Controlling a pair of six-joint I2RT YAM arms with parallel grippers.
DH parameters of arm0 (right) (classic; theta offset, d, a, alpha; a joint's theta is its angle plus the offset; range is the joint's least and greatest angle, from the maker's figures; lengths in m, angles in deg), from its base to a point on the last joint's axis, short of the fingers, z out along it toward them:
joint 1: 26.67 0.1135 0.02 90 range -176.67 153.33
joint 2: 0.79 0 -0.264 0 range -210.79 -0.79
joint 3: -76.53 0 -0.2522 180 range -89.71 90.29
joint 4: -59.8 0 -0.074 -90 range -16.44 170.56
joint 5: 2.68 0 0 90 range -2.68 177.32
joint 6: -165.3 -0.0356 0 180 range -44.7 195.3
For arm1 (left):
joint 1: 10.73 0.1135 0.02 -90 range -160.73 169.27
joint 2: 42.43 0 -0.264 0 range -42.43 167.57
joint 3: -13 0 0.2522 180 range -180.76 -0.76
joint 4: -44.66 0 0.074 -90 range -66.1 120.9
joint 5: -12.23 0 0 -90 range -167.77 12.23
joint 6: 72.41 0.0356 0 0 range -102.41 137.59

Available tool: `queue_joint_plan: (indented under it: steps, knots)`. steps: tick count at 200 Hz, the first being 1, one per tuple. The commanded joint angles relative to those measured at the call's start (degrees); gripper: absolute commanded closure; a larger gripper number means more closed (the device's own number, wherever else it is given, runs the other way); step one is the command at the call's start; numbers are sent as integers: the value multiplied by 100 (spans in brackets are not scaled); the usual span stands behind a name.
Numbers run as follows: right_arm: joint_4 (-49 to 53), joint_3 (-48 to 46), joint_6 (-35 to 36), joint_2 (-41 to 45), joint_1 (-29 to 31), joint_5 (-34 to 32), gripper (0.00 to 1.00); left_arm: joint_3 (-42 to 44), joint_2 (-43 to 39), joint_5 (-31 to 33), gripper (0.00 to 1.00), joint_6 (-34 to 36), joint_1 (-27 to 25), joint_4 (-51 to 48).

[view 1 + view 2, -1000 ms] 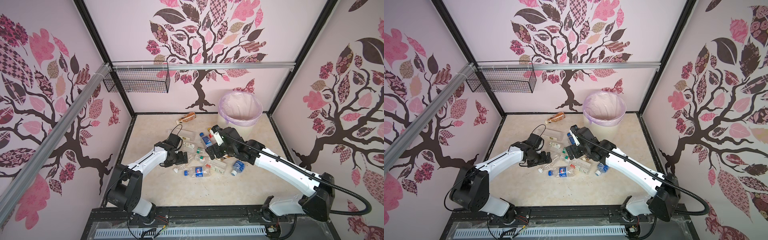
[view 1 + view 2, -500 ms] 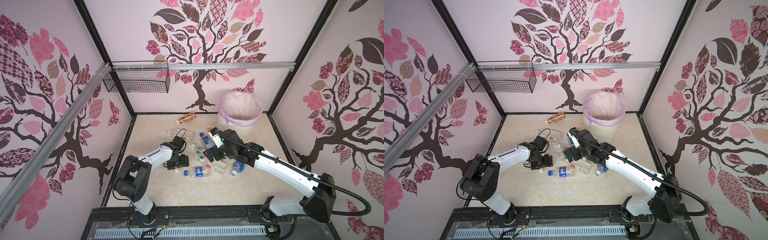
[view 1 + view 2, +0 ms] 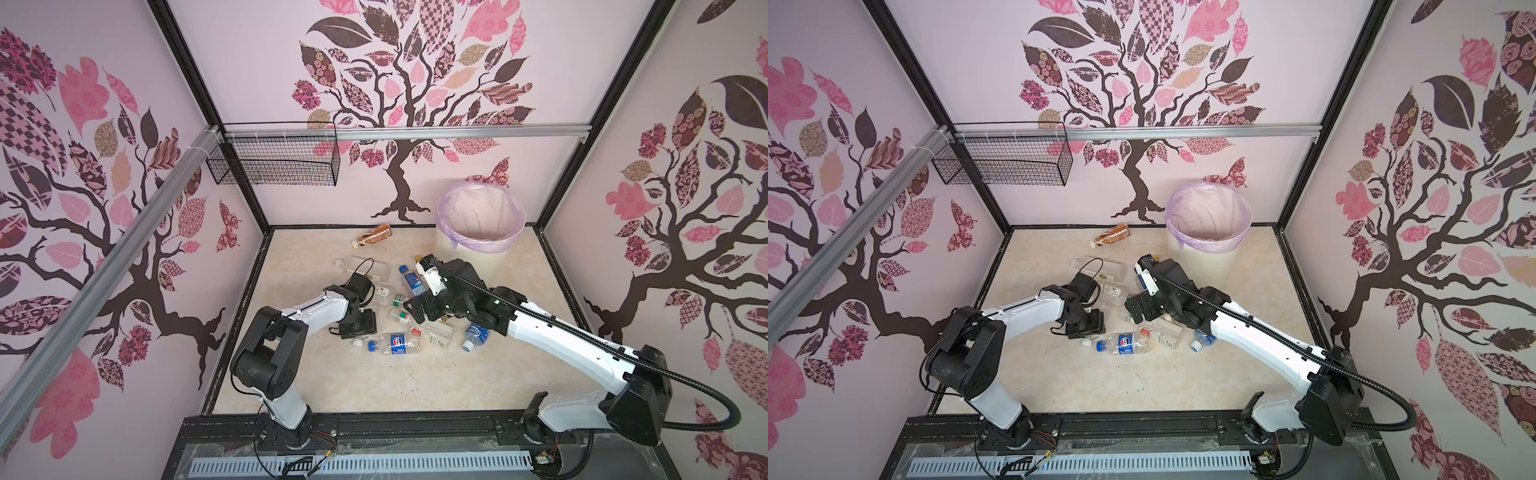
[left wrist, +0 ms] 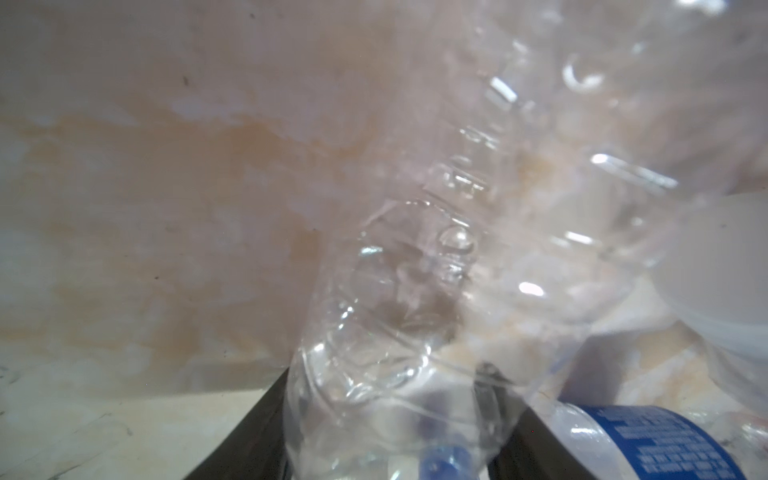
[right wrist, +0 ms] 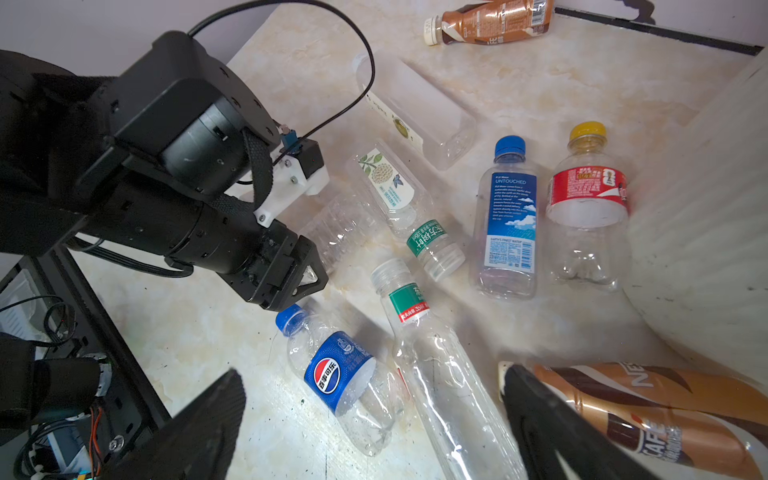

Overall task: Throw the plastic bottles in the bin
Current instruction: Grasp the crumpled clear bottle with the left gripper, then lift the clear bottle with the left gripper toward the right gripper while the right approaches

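Observation:
Several plastic bottles lie on the marbled floor in front of the bin, a cream ribbed bucket with a lilac liner. My left gripper is low on the floor, its jaws closing from both sides of a clear crumpled bottle; this bottle has no label. My right gripper hovers open over a blue-labelled cola bottle and a long clear bottle, holding nothing. In both top views the left gripper and right gripper work mid-floor.
A blue-label water bottle and a red-label bottle lie by the bin wall. A brown coffee bottle lies beside one right finger. A brown bottle rests near the back wall. A black wire basket hangs back left.
My left gripper's jaws have begun to close around the clear crumpled bottle, and the left arm has lowered. The right gripper has stayed open, shifting only slightly.

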Motion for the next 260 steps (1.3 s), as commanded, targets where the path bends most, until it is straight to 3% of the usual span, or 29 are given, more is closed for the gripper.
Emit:
queue_joint_plan:
  steps: [1, 58, 143, 199, 260]
  knots:
    - [-112, -49, -127, 218, 29, 53, 1, -5, 49, 29, 36, 24, -37, 100]
    - [-276, -193, -263, 283, 30, -7, 0, 90, -183, 65, 46, -12, -84, 80]
    - [-552, -174, -721, 213, 20, -41, 1, 58, -818, 86, 47, 67, -85, -88]
    - [-755, 167, -1352, 160, -315, 210, 0, -317, -1620, 90, 48, 128, -86, -8]
    - [-751, 1092, -1388, -143, -595, 489, 3, -870, -2136, -355, 48, 96, -301, 592]
